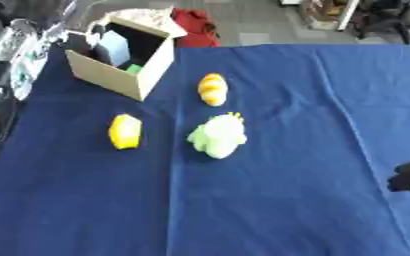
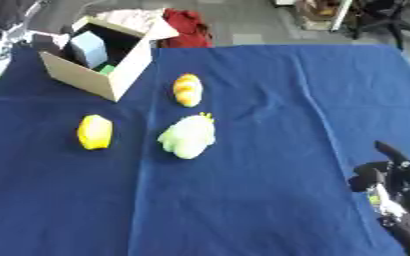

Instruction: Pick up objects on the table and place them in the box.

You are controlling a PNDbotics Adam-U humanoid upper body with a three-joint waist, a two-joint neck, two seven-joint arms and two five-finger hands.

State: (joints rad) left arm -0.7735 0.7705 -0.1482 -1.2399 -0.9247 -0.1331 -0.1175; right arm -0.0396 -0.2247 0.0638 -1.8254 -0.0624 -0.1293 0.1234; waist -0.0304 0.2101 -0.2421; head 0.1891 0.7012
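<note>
A blue cloth [image 1: 287, 125] covers the desk, and the cardboard box [image 1: 125, 75] stands at its far left corner, top open and flaps spread so things can be dropped straight in. It already holds a pale blue block [image 1: 114, 48] and something green [image 1: 135, 68] beside it, so part of the job looks done.

Three things lie outside the box, loosely grouped near it. An orange-and-yellow loaf-shaped toy [image 1: 212, 89] lies just right of the box. A pale green plush toy [image 1: 218, 136] sits nearer the robot, close below the loaf, and a yellow lemon-like piece [image 1: 124, 131] lies to its left — apart from both, touching nothing.

The right hand [image 2: 392, 182] shows at the right edge, low, well apart from all three toys; its fingers appear bent and hold nothing, though how far they curl I cannot tell. The left hand is at the left edge, near the box.

The yellow piece is likely the easiest reach for that hand — nearest of the three.
</note>
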